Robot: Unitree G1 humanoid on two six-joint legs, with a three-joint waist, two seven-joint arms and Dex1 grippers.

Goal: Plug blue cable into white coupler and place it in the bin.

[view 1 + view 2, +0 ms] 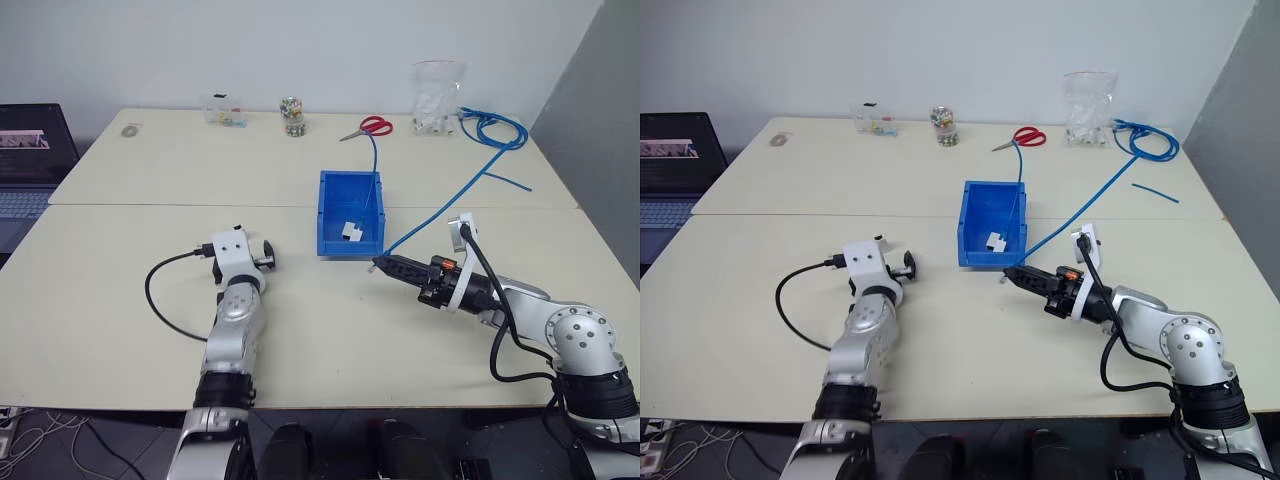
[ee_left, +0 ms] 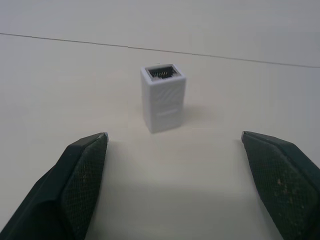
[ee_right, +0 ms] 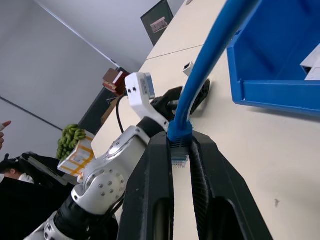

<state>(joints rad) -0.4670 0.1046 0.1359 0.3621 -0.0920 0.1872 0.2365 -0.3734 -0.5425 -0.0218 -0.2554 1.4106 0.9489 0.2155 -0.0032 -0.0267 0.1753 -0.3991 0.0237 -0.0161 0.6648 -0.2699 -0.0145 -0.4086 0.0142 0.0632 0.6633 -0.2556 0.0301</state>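
Left pincer [image 2: 175, 145] wide open, nothing held, fingers [image 2: 82, 170] spread to either side of the coupler [image 2: 163, 97]; coupler upright on the table [image 1: 120, 290] just ahead of the tips, socket facing up, untouched. Right pincer [image 3: 181, 150] clamped on the cable [image 3: 210, 65] just behind its clear plug, plug poking between the fingers. Cable running off from the grip past the bin [image 1: 330, 225]; bin just beyond the right tips.

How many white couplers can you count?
3: the white coupler upright on the table before the left gripper; two more couplers inside the bin. The clear bag may hide more.
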